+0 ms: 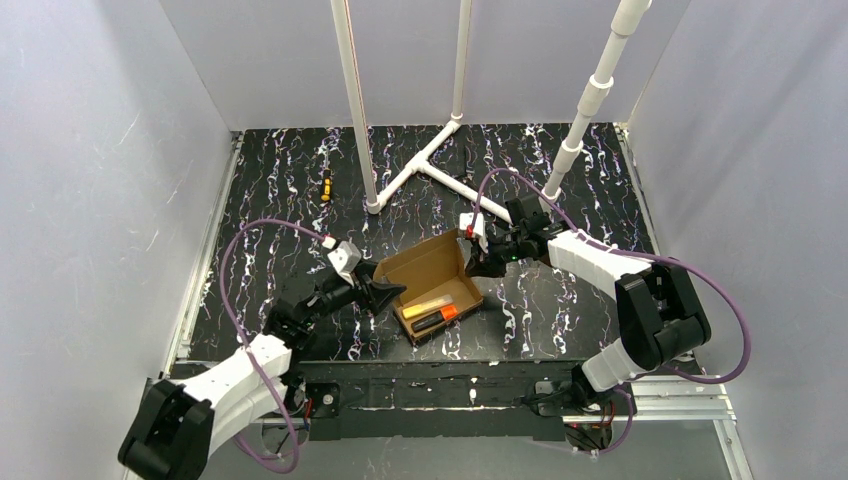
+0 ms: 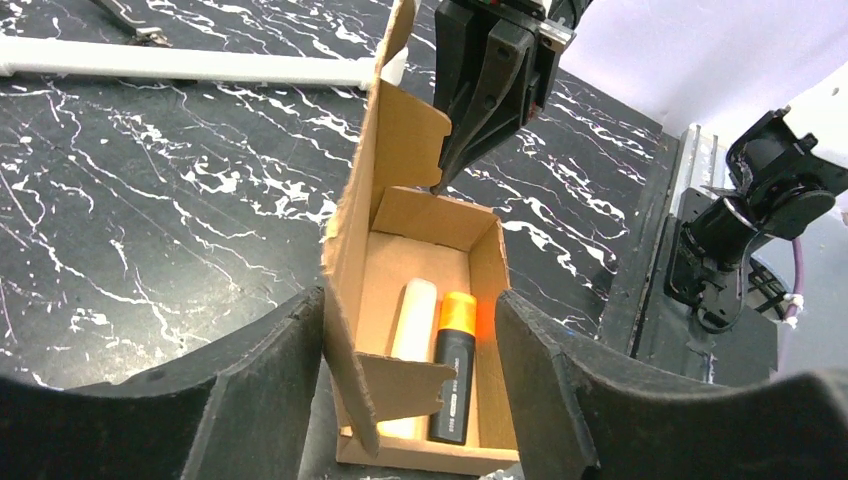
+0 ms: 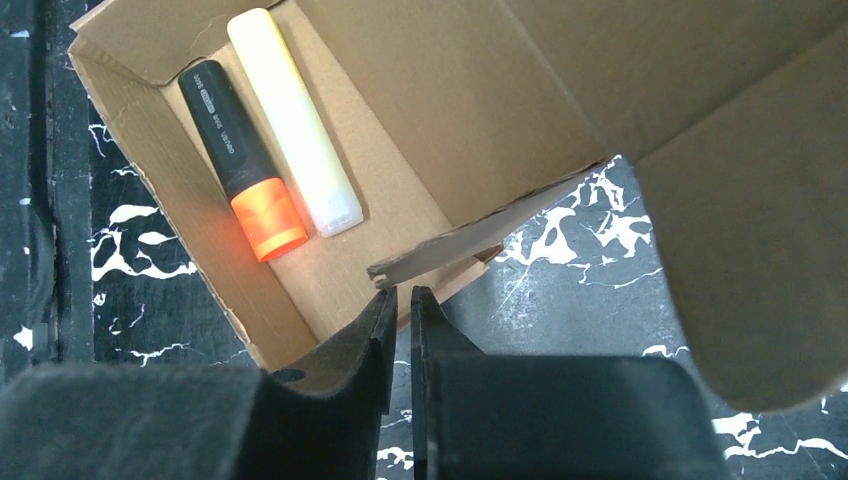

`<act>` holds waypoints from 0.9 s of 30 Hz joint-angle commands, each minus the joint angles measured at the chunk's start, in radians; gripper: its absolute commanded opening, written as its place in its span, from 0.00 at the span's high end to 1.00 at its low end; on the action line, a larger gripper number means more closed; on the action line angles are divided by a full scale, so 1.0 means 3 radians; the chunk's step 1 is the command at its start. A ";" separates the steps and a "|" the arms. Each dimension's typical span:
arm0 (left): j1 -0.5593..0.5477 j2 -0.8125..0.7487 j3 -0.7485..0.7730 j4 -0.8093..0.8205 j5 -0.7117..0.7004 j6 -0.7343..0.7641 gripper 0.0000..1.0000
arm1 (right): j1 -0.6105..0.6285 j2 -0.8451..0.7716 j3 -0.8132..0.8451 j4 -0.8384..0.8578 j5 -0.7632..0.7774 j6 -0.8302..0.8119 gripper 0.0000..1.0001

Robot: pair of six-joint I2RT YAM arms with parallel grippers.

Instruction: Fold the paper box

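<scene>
The paper box is a small brown cardboard box lying open mid-table, its lid flap standing up along one long side. Inside lie a black highlighter with an orange cap and a pale yellow marker. My left gripper is open, its fingers either side of the box's near end, where an end flap leans inward. My right gripper is shut to a thin empty slit. Its tips sit just below the far end flap's edge, at the box's far end.
White PVC pipes form a stand at the back of the black marbled table. A small yellow-and-black object lies far left. Grey walls close in three sides, and a metal rail runs along the front edge.
</scene>
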 commanded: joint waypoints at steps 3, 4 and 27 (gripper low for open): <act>0.0001 -0.0294 0.0266 -0.0750 -0.0190 -0.0241 0.38 | -0.0007 -0.0153 0.0139 -0.0052 -0.0006 -0.0131 0.82; 0.0001 -0.0293 0.0325 -0.0842 -0.0203 -0.0257 0.38 | -0.0007 -0.0165 0.0140 -0.0052 -0.0003 -0.0132 0.82; 0.0000 0.0267 0.1169 -0.1741 0.0336 -0.0392 0.64 | -0.0007 -0.0259 0.0260 -0.0740 -0.0139 -0.0892 0.83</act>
